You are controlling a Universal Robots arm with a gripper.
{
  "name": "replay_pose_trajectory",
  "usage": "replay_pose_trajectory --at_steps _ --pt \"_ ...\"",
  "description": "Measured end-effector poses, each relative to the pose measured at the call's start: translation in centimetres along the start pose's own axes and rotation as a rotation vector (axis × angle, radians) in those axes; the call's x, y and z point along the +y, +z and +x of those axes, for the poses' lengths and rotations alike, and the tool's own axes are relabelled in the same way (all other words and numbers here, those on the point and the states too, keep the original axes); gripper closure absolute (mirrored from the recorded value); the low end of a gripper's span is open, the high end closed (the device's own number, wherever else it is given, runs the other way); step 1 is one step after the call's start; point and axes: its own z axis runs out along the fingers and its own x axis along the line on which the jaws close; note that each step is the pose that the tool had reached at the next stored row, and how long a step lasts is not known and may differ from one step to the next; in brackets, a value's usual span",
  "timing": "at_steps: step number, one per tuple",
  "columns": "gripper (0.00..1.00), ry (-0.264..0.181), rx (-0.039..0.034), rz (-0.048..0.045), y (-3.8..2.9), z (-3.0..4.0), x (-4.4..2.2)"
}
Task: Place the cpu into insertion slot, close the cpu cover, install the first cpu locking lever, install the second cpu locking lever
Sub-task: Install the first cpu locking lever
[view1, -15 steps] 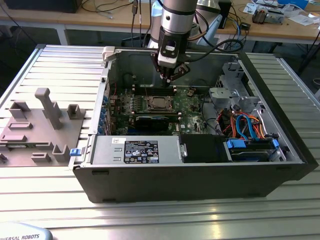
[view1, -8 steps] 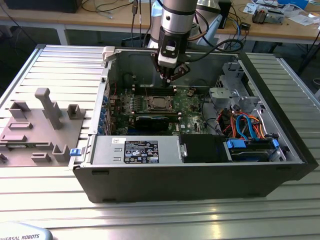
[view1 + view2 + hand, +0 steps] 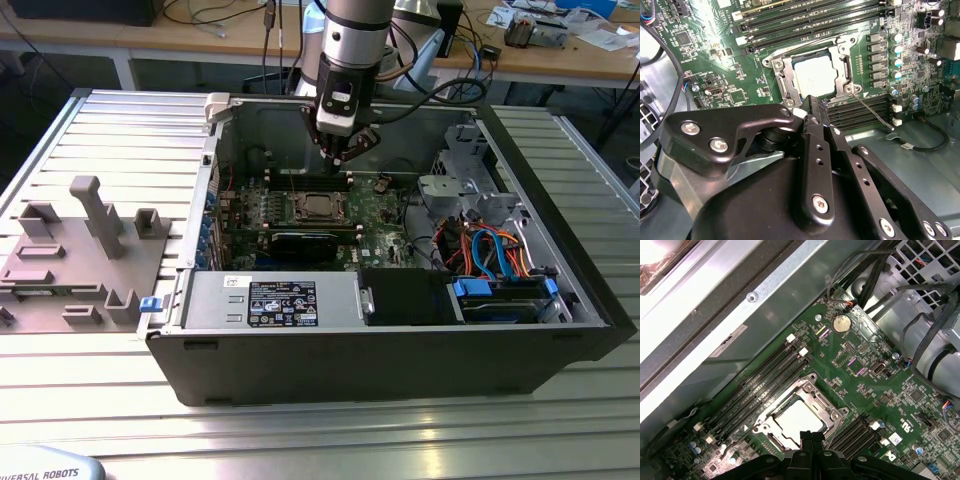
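Note:
The cpu (image 3: 814, 75) lies flat in the insertion slot (image 3: 318, 207) on the green motherboard, its dull silver top showing in both wrist views (image 3: 796, 418). The cpu cover (image 3: 781, 76), a silvery frame, lies down around the chip (image 3: 786, 396). A thin wire locking lever (image 3: 871, 113) slants away from the socket's corner across the black memory slots. My gripper (image 3: 344, 152) hangs inside the case just above the socket's edge. Its black fingers are shut together with nothing between them (image 3: 813, 107) (image 3: 811, 436).
The open computer case (image 3: 560, 330) surrounds the board with tall walls. A drive cage with blue and orange cables (image 3: 495, 250) stands at the exterior view's right. A black card (image 3: 303, 243) lies beside the socket. Grey fixtures (image 3: 95, 215) sit on the table to the left.

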Motion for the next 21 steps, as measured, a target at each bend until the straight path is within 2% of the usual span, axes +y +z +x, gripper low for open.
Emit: replay_pose_trajectory --at_steps 21 --pt "0.89 -0.014 -0.0006 0.0003 0.02 0.00 0.00"
